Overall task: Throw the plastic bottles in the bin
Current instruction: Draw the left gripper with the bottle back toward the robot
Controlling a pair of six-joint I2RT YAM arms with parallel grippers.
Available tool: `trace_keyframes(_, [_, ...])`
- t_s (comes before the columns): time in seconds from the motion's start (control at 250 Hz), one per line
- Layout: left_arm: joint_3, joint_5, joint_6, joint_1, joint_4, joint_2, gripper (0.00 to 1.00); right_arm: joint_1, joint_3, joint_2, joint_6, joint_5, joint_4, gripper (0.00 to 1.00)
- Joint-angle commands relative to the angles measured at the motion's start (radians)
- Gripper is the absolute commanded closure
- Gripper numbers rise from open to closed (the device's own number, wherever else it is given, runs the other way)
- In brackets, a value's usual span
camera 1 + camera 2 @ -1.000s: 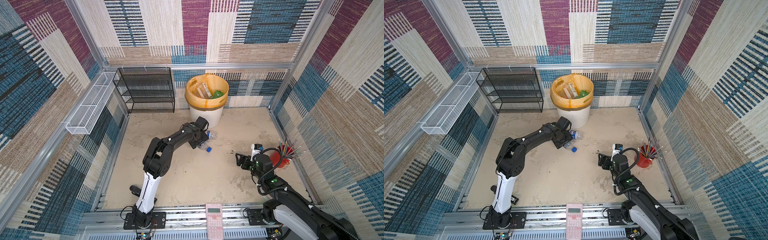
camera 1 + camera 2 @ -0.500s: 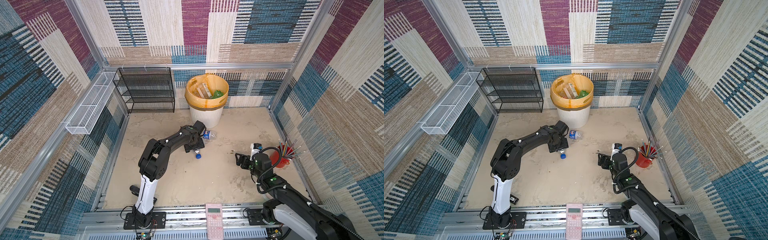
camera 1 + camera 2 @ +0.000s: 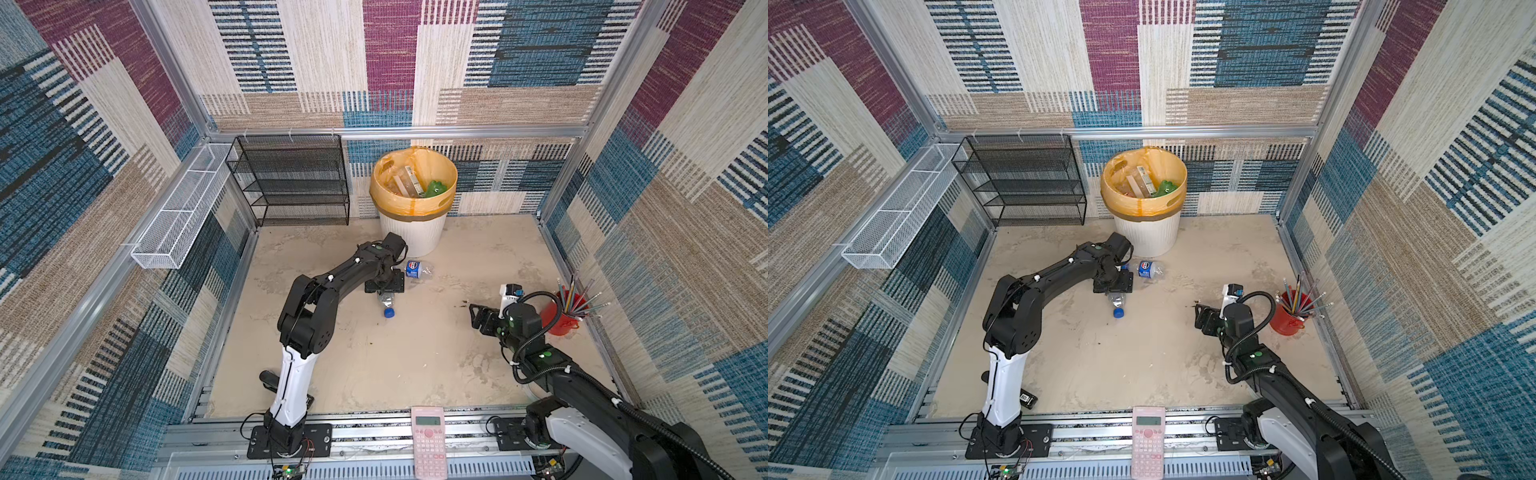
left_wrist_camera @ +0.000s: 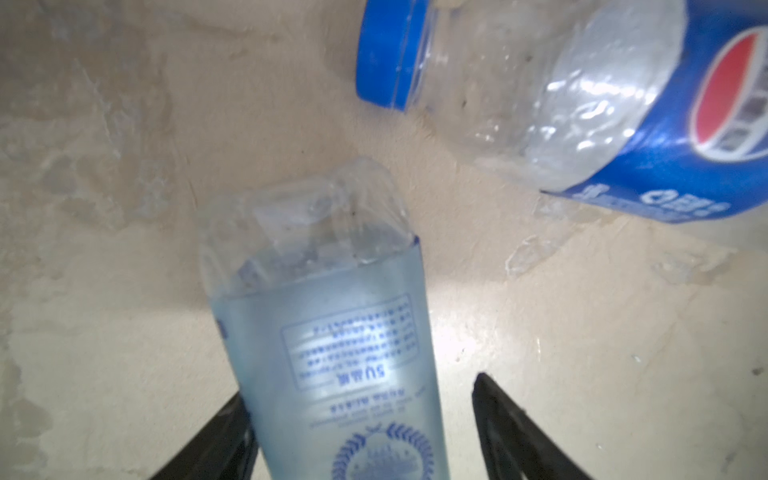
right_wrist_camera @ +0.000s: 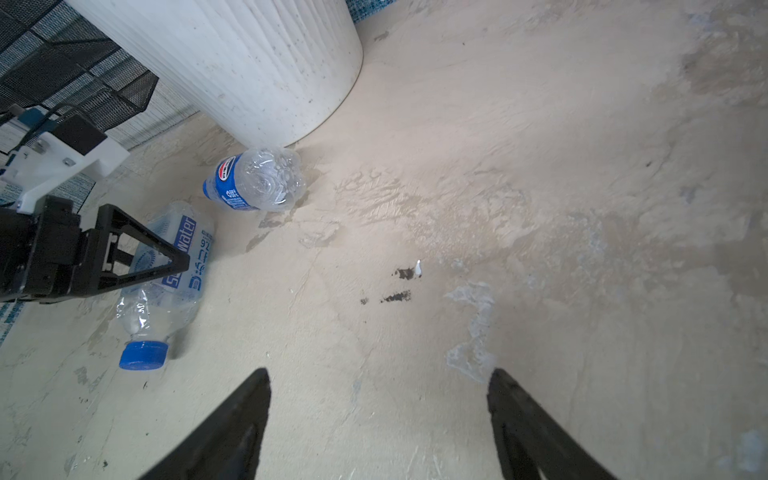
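Your bin (image 3: 411,235) stands by the back wall with a bottle and packaging inside; your left gripper (image 4: 359,390) has its jaws spread astride the water bottle (image 5: 191,237) lying on the floor, not clamped; your right gripper (image 5: 380,374) gapes over the floor, holding nothing; the Pepsi bottle (image 3: 415,269) lies just beside the bin's foot.

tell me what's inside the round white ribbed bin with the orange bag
In the round white ribbed bin lie a green plastic bottle and pale box-like packaging, one piece printed. Whatever sits beneath them is covered.
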Motion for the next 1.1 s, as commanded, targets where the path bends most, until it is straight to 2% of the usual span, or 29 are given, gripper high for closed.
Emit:
trace_keyframes(0.0, [0.052,-0.06,0.059,0.006,-0.083,0.036,0.23,0.0,0.009,-0.003,0.008,-0.005,0.013,0.17])
trace_keyframes(0.296, [0.108,-0.113,0.051,0.012,-0.119,0.07,0.33,-0.001,0.02,-0.003,0.005,-0.004,0.003,0.17])
trace_keyframes(0.496, [0.07,-0.115,0.059,0.013,-0.099,0.039,0.39,0.0,0.029,-0.008,0.0,0.0,0.0,0.18])
trace_keyframes(0.772, [-0.175,-0.043,0.055,0.019,0.078,-0.127,0.47,0.0,0.033,0.001,0.003,-0.013,0.005,0.19])
trace_keyframes(1.1, [-0.613,0.04,0.056,0.043,0.363,-0.507,0.54,0.0,0.037,0.004,0.004,-0.026,0.015,0.21])
